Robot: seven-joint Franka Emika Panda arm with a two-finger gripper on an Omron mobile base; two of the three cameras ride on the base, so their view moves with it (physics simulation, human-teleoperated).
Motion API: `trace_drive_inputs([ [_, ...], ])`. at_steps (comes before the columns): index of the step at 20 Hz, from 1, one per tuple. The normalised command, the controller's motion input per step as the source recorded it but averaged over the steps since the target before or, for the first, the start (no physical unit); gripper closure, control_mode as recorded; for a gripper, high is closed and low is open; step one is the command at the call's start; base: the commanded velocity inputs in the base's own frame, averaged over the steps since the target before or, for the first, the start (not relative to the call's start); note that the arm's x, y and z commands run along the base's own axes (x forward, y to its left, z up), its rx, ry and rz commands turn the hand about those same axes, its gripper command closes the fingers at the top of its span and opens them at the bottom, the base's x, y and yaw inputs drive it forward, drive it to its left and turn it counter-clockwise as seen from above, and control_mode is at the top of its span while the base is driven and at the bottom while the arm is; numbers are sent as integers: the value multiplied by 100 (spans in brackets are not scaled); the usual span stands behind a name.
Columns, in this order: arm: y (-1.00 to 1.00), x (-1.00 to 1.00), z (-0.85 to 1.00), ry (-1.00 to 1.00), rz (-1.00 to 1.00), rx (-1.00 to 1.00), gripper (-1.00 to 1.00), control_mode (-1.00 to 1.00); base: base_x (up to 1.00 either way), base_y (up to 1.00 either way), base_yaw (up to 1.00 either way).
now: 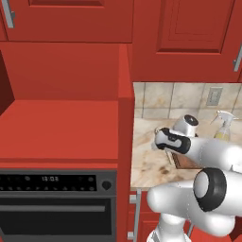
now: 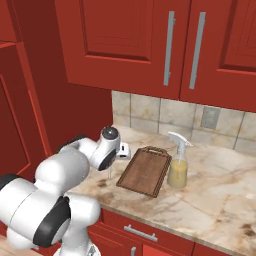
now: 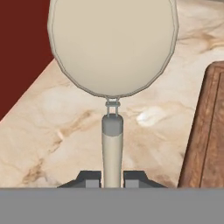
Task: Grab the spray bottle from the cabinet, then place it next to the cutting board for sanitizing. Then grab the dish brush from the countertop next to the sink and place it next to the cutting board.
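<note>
Dish brush clamped by handle in end effector, held over worktop left of cutting board. Thin handle could pivot if released tilted; spray bottle already placed.

Dish brush between fingers, above countertop.

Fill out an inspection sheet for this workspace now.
Surface: beige marbled countertop, brown stains near its front edge.
Job's things: cutting board flat on it; spray bottle upright at the board's right edge; dish brush held above the countertop, left of the board.
Clutter: nothing seen.
Hand: hand shut on the dish brush handle.
Cables: nothing seen.
Surroundings: red wall cupboards, tiled backsplash with outlet, oven.
</note>
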Motion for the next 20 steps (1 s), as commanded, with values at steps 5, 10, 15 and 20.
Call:
trace_drive_inputs([
  [5, -2, 7, -18, 18, 0, 0, 100, -100, 0, 0, 0],
  [10, 0, 4, -38, 8, 0, 0, 100, -100, 0, 0, 0],
  [15, 0, 4, -46, 4, 0, 0, 100, -100, 0, 0, 0],
  [20, 0, 5, -38, 0, -1, 0, 100, -100, 0, 0, 0],
])
